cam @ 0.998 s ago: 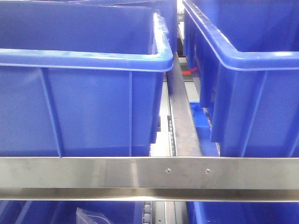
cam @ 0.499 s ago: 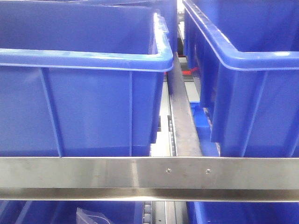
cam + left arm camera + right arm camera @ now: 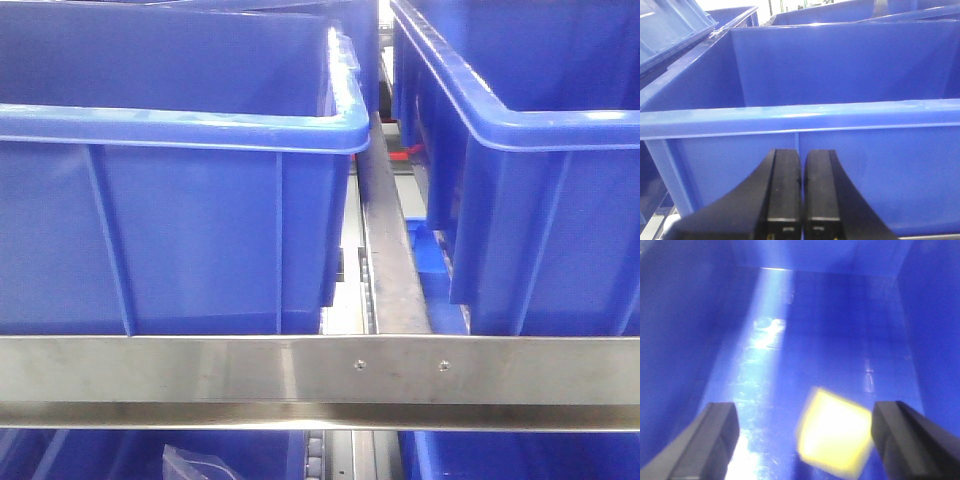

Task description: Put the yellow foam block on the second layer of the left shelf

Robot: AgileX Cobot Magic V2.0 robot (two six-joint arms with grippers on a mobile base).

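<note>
Through the right wrist camera we see our right hand [image 3: 802,432] spread wide, its fingers [image 3: 710,432] well apart, and between them, beyond the tips, the yellow foam block [image 3: 835,437], a blurred bright lemon cube tilted inside a blue bin [image 3: 765,340]; we cannot tell whether it rests on the floor. Only the left wrist camera shows our left hand [image 3: 801,192] pressed together, empty, before another bin's rim [image 3: 800,115]. The front camera shows neither hand nor block, just a steel shelf rail [image 3: 320,370] with two bins [image 3: 190,250] behind it.

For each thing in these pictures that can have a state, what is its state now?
left gripper: shut, holding nothing, in front of a blue bin.
right gripper: open, inside a bin.
yellow foam block: tilted, blurred, between the right fingers, not gripped.
</note>
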